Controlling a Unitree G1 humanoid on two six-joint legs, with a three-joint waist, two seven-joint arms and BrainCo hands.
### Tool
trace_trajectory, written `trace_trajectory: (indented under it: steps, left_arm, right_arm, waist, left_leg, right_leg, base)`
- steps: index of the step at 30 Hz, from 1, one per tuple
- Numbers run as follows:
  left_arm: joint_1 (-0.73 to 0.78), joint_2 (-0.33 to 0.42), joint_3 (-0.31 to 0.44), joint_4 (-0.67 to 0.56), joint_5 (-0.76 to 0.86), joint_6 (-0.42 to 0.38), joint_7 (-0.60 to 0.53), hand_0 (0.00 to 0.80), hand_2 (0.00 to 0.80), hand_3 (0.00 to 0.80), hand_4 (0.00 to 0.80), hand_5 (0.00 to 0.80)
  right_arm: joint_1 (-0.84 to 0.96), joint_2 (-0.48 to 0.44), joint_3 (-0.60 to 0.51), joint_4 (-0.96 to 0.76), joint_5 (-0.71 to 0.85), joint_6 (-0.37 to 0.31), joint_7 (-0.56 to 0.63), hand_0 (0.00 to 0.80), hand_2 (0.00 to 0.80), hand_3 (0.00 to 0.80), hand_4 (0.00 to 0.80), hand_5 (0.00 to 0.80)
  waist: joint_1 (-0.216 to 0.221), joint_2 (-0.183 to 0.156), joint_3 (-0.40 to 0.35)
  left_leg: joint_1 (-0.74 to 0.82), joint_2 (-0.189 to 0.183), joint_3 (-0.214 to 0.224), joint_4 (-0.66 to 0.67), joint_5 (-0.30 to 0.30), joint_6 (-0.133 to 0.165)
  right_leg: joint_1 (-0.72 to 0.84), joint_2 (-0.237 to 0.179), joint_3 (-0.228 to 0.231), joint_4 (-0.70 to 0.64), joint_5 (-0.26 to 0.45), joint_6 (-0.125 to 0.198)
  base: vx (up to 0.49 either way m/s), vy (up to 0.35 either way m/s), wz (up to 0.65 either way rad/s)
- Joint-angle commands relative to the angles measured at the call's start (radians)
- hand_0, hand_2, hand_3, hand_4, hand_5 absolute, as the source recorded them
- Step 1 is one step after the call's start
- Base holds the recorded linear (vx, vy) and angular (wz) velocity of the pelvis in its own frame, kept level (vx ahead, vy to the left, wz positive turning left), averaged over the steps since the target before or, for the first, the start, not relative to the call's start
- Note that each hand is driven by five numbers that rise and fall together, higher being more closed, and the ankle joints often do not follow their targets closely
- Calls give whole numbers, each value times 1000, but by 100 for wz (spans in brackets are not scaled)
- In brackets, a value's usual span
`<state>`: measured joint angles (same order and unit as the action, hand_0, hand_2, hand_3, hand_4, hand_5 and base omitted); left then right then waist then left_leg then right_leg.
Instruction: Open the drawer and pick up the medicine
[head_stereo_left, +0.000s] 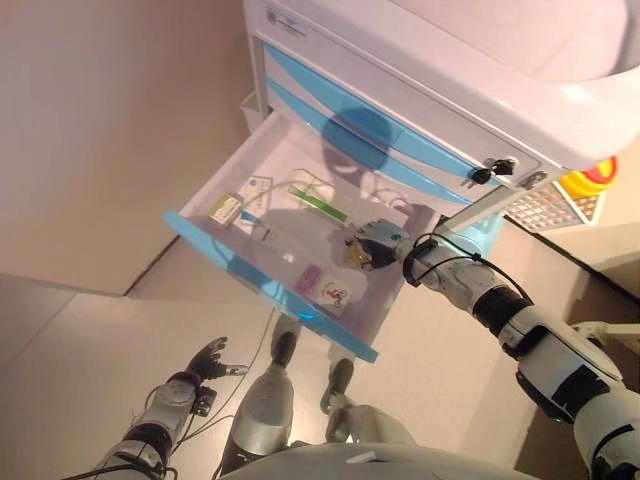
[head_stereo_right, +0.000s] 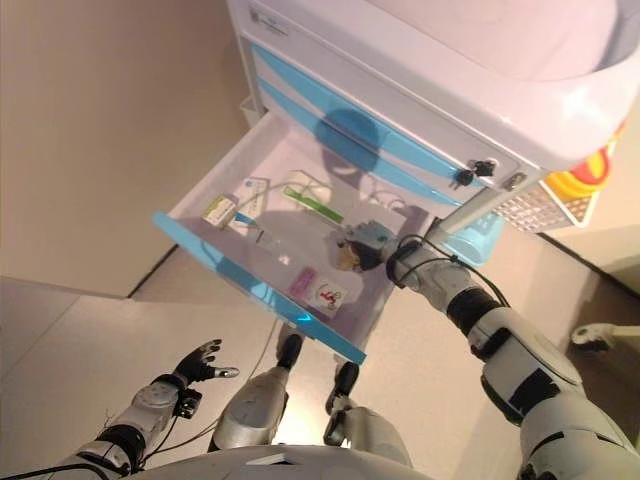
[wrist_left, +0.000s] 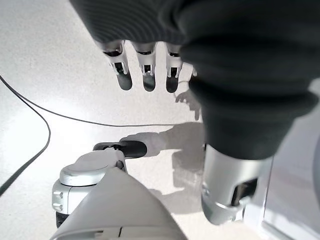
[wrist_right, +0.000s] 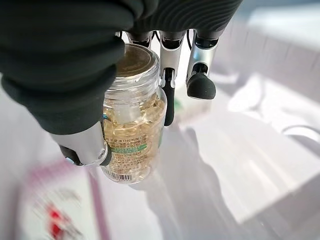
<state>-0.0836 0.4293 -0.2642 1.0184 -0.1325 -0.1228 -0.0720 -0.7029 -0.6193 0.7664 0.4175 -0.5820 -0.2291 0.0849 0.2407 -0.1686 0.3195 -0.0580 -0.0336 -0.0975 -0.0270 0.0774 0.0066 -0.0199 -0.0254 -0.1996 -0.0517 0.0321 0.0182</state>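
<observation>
Clear bottle (wrist_right: 131, 130) of amber capsules sits pinched between the thumb and fingers (wrist_right: 168, 75) of the right robot hand (head_stereo_left: 374, 243), inside the open drawer (head_stereo_left: 265, 283) of the white cart (head_stereo_left: 420, 95); flat packets (head_stereo_left: 328, 292) lie near the blue front; left robot hand (head_stereo_left: 205, 360) hangs low over the floor (head_stereo_left: 70, 370), fingers straight.

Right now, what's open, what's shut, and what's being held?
Bottom drawer: pulled open.
Upper drawers: shut.
Medicine bottle: capped, gripped over the open drawer.
Right hand: curled round the bottle.
Left hand: open, holding nothing, down by the floor.
Green box: lying flat in the drawer.
</observation>
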Motion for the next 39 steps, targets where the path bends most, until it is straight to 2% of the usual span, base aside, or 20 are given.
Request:
trace_trajectory:
  steps: [1,7,10,15,22,30,35,39]
  left_arm:
    - [48,8,26,12,14,0,8,0,0,0,0,0]
    - [59,-5,52,56,26,-14,11,0,0,0,0,0]
    - [71,-9,56,70,32,-18,7,0,0,0,0,0]
    - [107,-26,60,90,54,-26,4,0,0,0,0,0]
    - [129,-36,39,135,56,-32,7,0,0,0,0,0]
    - [139,-19,15,172,42,-36,4,0,0,0,0,0]
    - [148,-9,11,170,29,-36,6,0,0,0,0,0]
    - [151,-1,6,163,20,-33,13,0,0,0,0,0]
  right_arm:
    - [24,-85,-69,-140,275,42,171,800,800,800,800,800]
    - [38,-150,-247,-322,678,93,397,800,800,800,800,800]
    - [8,-176,-331,-352,850,106,439,800,800,800,800,800]
    - [-41,-189,-459,-338,1004,121,385,800,800,800,800,800]
    - [-189,-245,-503,-133,1085,138,244,800,800,800,800,800]
    - [-417,-372,-432,202,1147,181,128,800,800,800,800,800]
    - [-518,-415,-363,340,1092,233,65,800,800,800,800,800]
    - [-599,-437,-296,444,961,258,30,800,800,800,800,800]
  waist:
    - [-37,8,-72]
    - [-73,0,-116]
    - [-82,2,-141]
    - [-87,8,-185]
    - [-77,12,-216]
    - [-45,-1,-224]
    - [-21,-9,-215]
    - [1,-17,-203]
  left_leg:
    - [-10,-17,-13,-9,-111,35]
    - [23,-10,9,-12,-124,33]
    - [40,-9,15,-13,-129,30]
    - [69,-9,21,-11,-140,27]
    - [102,-14,16,-11,-150,24]
    - [120,-17,-1,-7,-153,16]
    - [121,-21,-19,1,-154,14]
    - [113,-22,-33,6,-151,13]
  right_leg:
    - [-47,-72,33,79,13,111]
    - [-24,-66,61,72,7,105]
    - [-11,-66,68,71,4,105]
    - [16,-70,73,69,-3,106]
    - [58,-74,68,60,-11,103]
    - [93,-77,40,53,-17,99]
    - [105,-79,18,55,-20,96]
    - [107,-80,1,57,-23,94]
  base:
    - [21,38,-23]
    - [24,25,-22]
    - [39,37,-9]
    - [60,44,-7]
    - [64,49,0]
    - [71,24,10]
    - [68,15,8]
    - [67,5,13]
